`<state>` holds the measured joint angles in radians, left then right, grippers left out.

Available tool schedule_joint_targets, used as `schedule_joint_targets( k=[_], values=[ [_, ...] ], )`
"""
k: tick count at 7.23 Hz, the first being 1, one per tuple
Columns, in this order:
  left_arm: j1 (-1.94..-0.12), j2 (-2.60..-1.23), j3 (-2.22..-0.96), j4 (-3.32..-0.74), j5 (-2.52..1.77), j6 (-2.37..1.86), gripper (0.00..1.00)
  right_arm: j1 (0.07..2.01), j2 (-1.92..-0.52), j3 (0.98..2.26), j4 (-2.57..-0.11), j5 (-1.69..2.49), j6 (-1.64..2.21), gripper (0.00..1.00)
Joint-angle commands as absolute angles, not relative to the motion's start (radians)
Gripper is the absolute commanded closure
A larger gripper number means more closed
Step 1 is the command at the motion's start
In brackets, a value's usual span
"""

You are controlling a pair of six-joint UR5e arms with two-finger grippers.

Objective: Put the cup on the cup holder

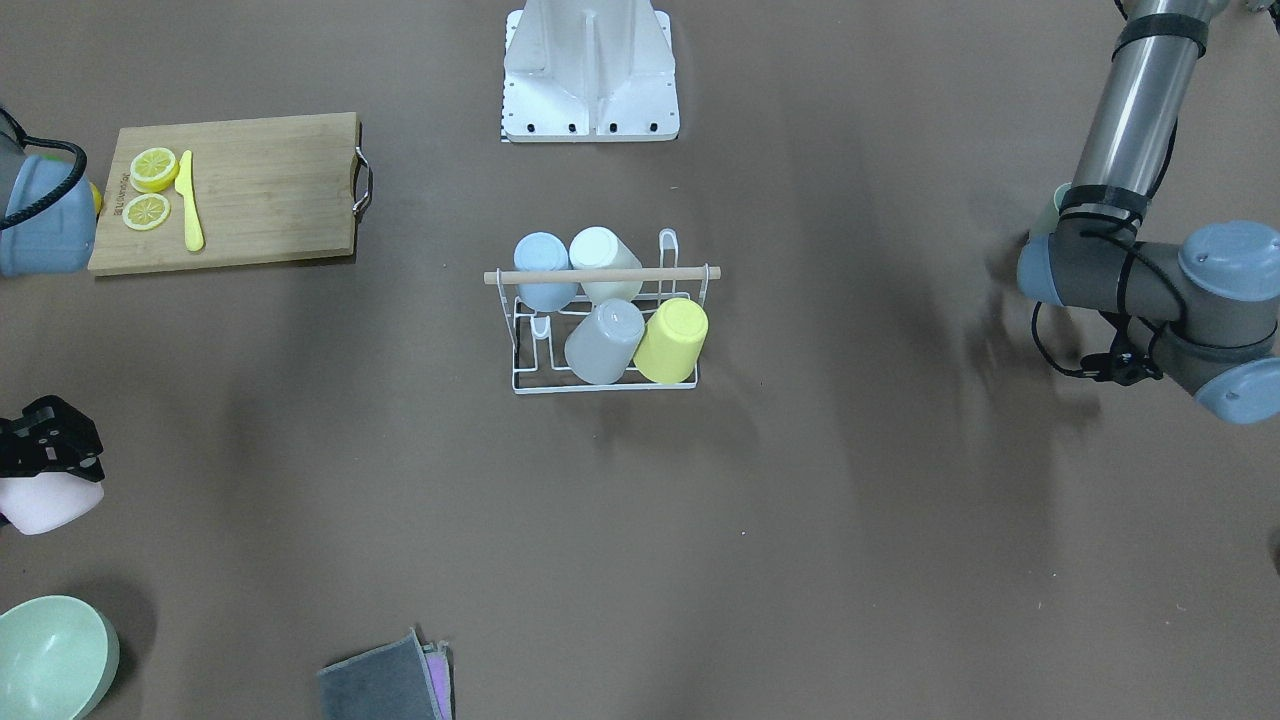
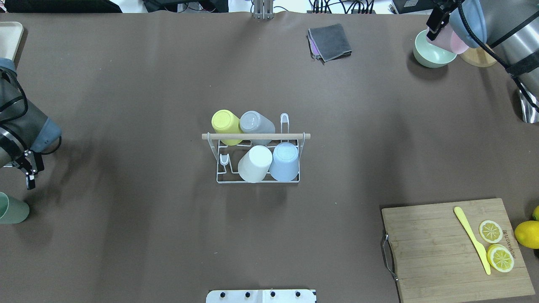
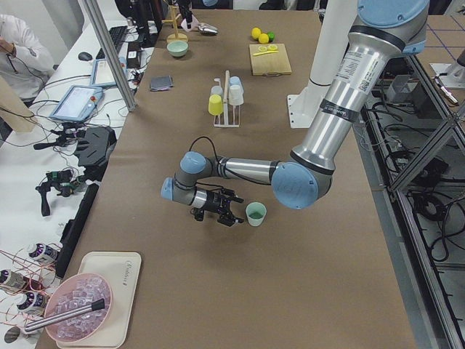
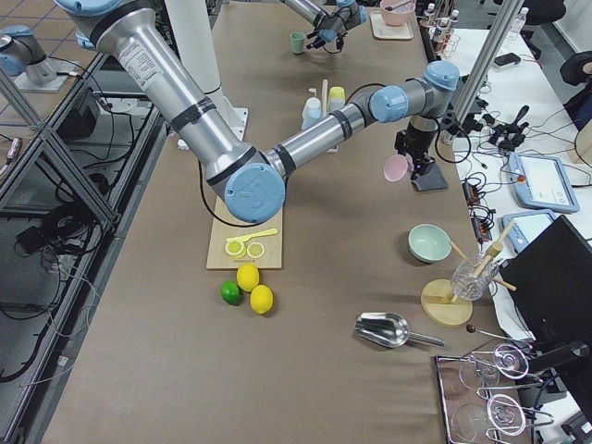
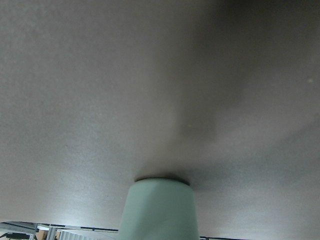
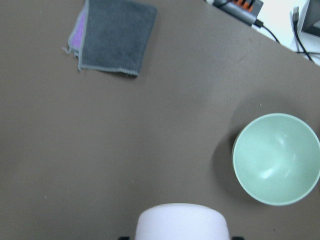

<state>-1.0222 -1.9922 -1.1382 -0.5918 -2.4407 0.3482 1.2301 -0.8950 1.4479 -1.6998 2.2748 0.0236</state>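
Note:
The white wire cup holder (image 2: 294, 136) with a wooden rod stands mid-table and carries several cups: yellow, grey, white and blue; it also shows in the front view (image 1: 690, 271). My right gripper (image 2: 438, 20) is shut on a pale pink cup (image 2: 450, 41), held above the table near the far right edge; the cup also shows in the front view (image 1: 50, 505) and the right wrist view (image 6: 182, 222). My left gripper (image 2: 29, 174) hangs low, open and empty, beside a pale green cup (image 2: 10, 208) that stands on the table and shows in the left wrist view (image 5: 160, 210).
A pale green bowl (image 2: 431, 54) sits beside the pink cup. A folded grey cloth (image 2: 330, 40) lies at the far edge. A wooden cutting board (image 2: 442, 248) with lemon slices and a yellow knife lies near right. The robot base (image 1: 590, 70) is on the near side of the holder.

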Motion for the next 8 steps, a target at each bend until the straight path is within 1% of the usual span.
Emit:
schedule_joint_targets(
  k=[1, 4, 7, 8],
  values=[
    [-1.019, -1.983, -1.138, -0.583, -2.439, 0.365, 0.03, 1.223, -0.913, 1.462, -1.419, 2.278, 0.196, 1.00],
    [-1.006, -1.979, -1.138, -0.580, -2.439, 0.365, 0.03, 1.174, -0.946, 1.463, -1.018, 2.257, 0.398, 1.00],
    [-0.983, -1.965, -1.140, -0.565, -2.439, 0.388, 0.03, 1.038, -1.003, 1.470, -0.597, 2.110, 0.671, 1.00],
    [-0.983, -1.965, -1.143, -0.511, -2.438, 0.446, 0.03, 0.969, -1.041, 1.524, -0.536, 2.015, 0.714, 1.00]
  ],
)
